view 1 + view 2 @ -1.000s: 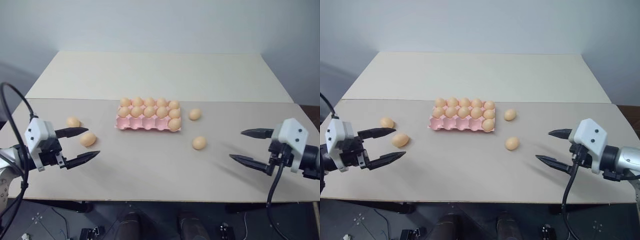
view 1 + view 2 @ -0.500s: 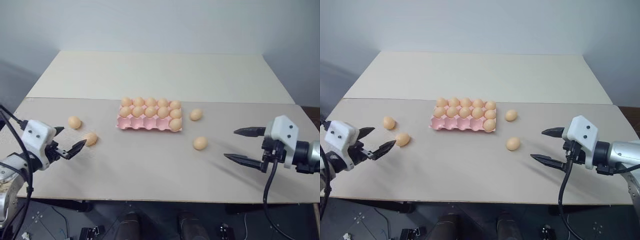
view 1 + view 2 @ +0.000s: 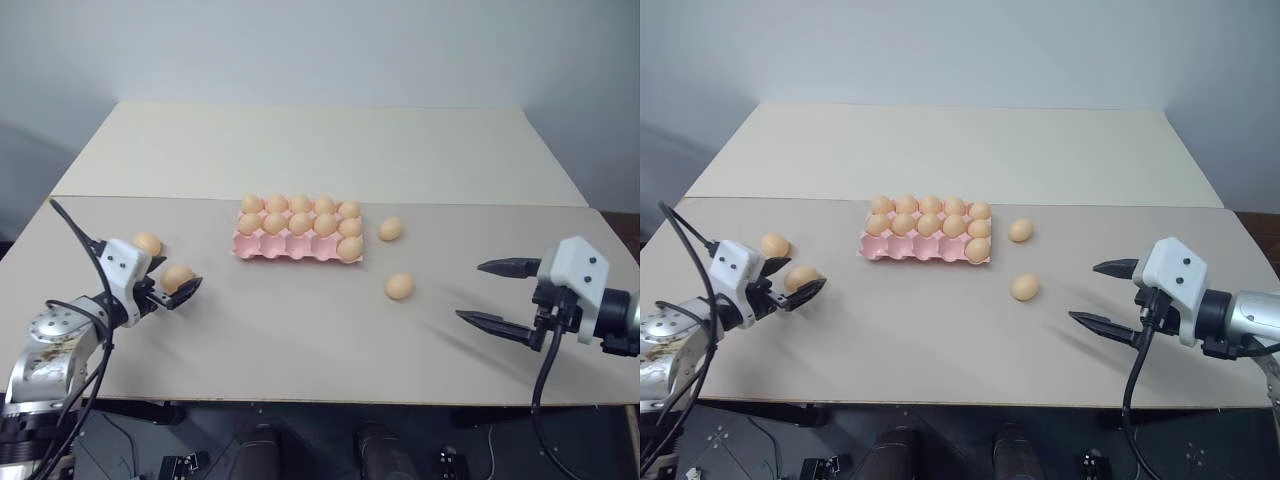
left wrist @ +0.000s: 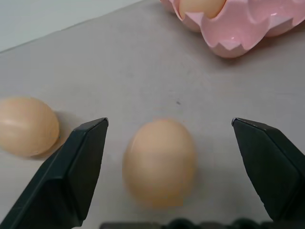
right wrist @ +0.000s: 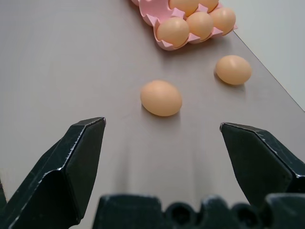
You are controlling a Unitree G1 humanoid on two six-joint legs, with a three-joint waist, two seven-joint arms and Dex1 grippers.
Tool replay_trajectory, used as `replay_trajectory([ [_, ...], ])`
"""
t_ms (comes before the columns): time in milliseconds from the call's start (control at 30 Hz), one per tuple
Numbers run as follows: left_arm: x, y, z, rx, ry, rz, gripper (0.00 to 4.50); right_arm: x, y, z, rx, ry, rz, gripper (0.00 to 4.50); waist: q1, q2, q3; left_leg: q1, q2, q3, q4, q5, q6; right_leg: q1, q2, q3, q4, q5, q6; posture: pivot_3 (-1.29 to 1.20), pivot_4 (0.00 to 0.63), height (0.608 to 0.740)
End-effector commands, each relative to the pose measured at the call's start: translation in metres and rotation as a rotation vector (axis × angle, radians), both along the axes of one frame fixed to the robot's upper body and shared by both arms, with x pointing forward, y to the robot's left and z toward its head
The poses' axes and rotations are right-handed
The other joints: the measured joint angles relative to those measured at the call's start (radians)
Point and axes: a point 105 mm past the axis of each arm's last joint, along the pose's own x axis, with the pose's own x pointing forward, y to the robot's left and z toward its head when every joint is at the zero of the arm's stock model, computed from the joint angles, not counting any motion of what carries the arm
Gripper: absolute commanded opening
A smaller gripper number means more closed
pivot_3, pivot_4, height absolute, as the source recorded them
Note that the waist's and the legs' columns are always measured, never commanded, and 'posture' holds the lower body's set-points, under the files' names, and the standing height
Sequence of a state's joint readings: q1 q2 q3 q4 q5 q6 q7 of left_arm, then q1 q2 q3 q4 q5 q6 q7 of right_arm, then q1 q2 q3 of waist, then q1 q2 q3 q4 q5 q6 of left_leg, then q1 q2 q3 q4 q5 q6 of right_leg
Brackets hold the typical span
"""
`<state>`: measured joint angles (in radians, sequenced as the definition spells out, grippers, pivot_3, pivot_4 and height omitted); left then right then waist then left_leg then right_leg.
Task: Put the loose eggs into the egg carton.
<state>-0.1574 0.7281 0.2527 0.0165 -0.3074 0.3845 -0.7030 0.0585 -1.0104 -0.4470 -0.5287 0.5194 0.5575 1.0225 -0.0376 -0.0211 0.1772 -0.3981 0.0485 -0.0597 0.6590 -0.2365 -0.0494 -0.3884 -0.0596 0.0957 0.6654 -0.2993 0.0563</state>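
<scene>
The carton (image 3: 296, 246) sits near the middle of the table (image 3: 300, 330), a pink tray with its long side running left to right. Its far and middle rows are full of eggs, and one more egg sits in the right-end cup of the near row; the other near cups are bare.

Four loose eggs lie on the table. Two are to the right of the carton: one (image 3: 390, 229) just beside its right end, another (image 3: 399, 287) nearer and a little further right, apart from the tray. Two are well to the left of the carton: the far one (image 3: 147, 244) lies free on the table, and the near one (image 3: 178, 277) lies between the fingers of the left gripper (image 3: 176, 283).

The left gripper is spread wide around that near egg. In the left wrist view the egg (image 4: 159, 161) rests on the table with clear space to each finger (image 4: 71, 174), so nothing is gripped; the other left egg (image 4: 26, 125) lies outside the fingers, and a corner of the carton (image 4: 233, 31) shows beyond.

The right gripper (image 3: 500, 297) hangs above the table's right side, fingers wide apart and empty, pointing toward the two right eggs. From its wrist camera the nearer egg (image 5: 161, 98) lies ahead between the finger lines, well short of them, with the other egg (image 5: 233, 69) and the carton's right end (image 5: 164, 45) further on.
</scene>
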Motion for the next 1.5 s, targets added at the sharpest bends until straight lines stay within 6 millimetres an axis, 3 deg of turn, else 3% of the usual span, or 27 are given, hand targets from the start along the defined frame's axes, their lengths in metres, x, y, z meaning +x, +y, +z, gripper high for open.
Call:
replay_trajectory([
  [33, 0.008, 0.003, 0.005, 0.024, -0.037, 0.023, 4.50, -0.004, -0.003, 0.013, -0.025, -0.052, -0.015, 4.48, 0.000, 0.000, 0.000, 0.000, 0.000, 0.000, 0.000, 0.000, 0.000, 0.000, 0.000, 0.000, 0.000, 0.000, 0.000, 0.00, 0.150, 0.740],
  [167, 0.007, 0.002, -0.001, 0.013, 0.002, 0.002, 4.50, -0.004, -0.005, 0.013, -0.030, -0.051, -0.029, 4.48, -0.002, 0.000, 0.000, 0.000, 0.000, 0.000, 0.000, 0.000, 0.000, 0.000, 0.000, 0.000, 0.000, 0.000, 0.000, 0.00, 0.150, 0.740],
  [267, 0.006, 0.002, -0.003, -0.011, 0.024, -0.009, 3.93, -0.004, -0.005, 0.013, -0.028, -0.051, -0.033, 4.50, -0.001, 0.000, 0.000, 0.000, 0.000, 0.000, 0.000, 0.000, 0.000, 0.000, 0.000, 0.000, 0.000, 0.000, 0.000, 0.00, 0.150, 0.740],
  [433, 0.010, 0.006, -0.007, 0.012, 0.038, 0.019, 2.34, -0.001, -0.005, 0.012, -0.025, -0.055, -0.037, 4.50, -0.001, 0.000, 0.000, 0.000, 0.000, 0.000, 0.000, 0.000, 0.000, 0.000, 0.000, 0.000, 0.000, 0.000, 0.000, 0.00, 0.150, 0.740],
  [567, 0.010, 0.007, -0.008, 0.024, 0.042, 0.024, 2.34, 0.000, -0.005, 0.011, -0.023, -0.056, -0.038, 4.50, -0.001, 0.000, 0.000, 0.000, 0.000, 0.000, 0.000, 0.000, 0.000, 0.000, 0.000, 0.000, 0.000, 0.000, 0.000, 0.00, 0.150, 0.740],
  [667, 0.009, 0.003, 0.003, -0.010, -0.007, -0.001, 2.34, 0.000, -0.005, 0.011, -0.021, -0.056, -0.040, 4.50, -0.001, 0.000, 0.000, 0.000, 0.000, 0.000, 0.000, 0.000, 0.000, 0.000, 0.000, 0.000, 0.000, 0.000, 0.000, 0.00, 0.150, 0.740],
  [900, 0.012, -0.039, 0.044, -0.189, -0.200, -0.196, 2.34, 0.001, -0.005, 0.010, -0.019, -0.068, -0.056, 4.50, 0.008, 0.000, 0.000, 0.000, 0.000, 0.000, 0.000, 0.000, 0.000, 0.000, 0.000, 0.000, 0.000, 0.000, 0.000, 0.00, 0.150, 0.740],
  [1200, 0.055, -0.080, 0.039, -0.178, -0.207, -0.292, 2.34, -0.003, -0.008, 0.014, -0.016, -0.100, -0.096, 4.50, 0.023, -0.001, -0.001, 0.000, -0.001, 0.000, 0.002, 0.000, 0.000, 0.001, 0.000, 0.000, 0.000, 0.001, 0.001, 0.00, 0.150, 0.740],
  [1500, 0.063, -0.079, 0.037, -0.156, -0.174, -0.303, 2.34, -0.011, -0.010, 0.010, -0.015, -0.101, -0.135, 4.50, 0.018, -0.001, -0.001, 0.000, -0.001, 0.000, 0.001, 0.000, 0.000, 0.001, 0.000, 0.000, 0.000, 0.001, 0.001, 0.00, 0.150, 0.740],
])
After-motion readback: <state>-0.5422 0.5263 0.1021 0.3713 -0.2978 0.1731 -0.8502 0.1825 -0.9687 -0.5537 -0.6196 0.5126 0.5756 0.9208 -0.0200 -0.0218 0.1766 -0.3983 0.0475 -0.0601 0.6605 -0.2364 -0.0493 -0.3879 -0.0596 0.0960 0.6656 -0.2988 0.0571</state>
